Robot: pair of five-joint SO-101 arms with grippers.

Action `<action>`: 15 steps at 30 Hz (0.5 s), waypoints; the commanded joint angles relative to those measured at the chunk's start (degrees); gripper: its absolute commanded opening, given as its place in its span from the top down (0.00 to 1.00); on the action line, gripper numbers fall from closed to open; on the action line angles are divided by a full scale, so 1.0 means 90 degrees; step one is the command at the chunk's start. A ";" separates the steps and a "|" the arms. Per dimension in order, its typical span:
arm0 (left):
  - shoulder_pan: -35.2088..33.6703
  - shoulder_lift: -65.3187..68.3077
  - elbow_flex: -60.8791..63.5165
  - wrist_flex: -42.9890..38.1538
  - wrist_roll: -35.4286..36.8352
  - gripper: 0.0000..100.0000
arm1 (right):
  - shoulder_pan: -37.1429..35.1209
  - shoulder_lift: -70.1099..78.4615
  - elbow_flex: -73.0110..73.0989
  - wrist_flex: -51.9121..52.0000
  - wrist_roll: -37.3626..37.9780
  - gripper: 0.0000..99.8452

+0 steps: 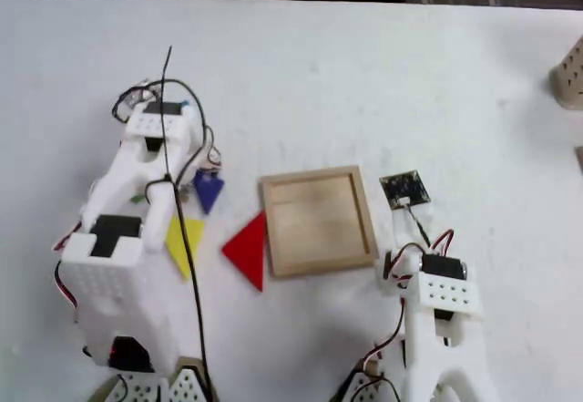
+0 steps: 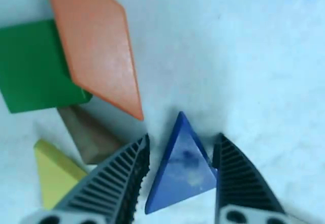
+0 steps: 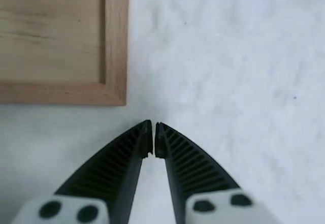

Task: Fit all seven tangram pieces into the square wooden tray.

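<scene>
Wooden tray (image 1: 314,177) at centre frame, wide white desk (image 1: 364,74) above it; red triangle (image 1: 248,249) just beside its left edge; left end effector (image 2: 183,138) released, straddling blue triangle (image 2: 183,172); right end effector (image 3: 153,135) clenched, near tray corner

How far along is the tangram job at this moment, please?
Nothing is placed yet: the tray holds no piece. The left tool is open around the blue triangle. Yet to go: the red triangle, yellow triangle, orange piece, green piece and brown piece, all outside it. The right tool is shut.
</scene>
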 commanded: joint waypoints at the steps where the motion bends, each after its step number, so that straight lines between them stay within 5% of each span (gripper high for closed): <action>1: 0.0181 -0.0034 0.0029 0.0039 -0.0088 0.75 | -0.0063 -0.0161 -0.0049 -0.0083 0.0068 0.98; 6: 0.0484 -0.0122 -0.0049 0.0156 -0.1045 0.75 | -0.0063 -0.0161 -0.0049 -0.0083 0.0068 0.98; 15: 0.0513 -0.0435 0.0166 0.0225 -0.1280 0.69 | -0.0063 -0.0161 -0.0049 -0.0083 0.0068 0.98</action>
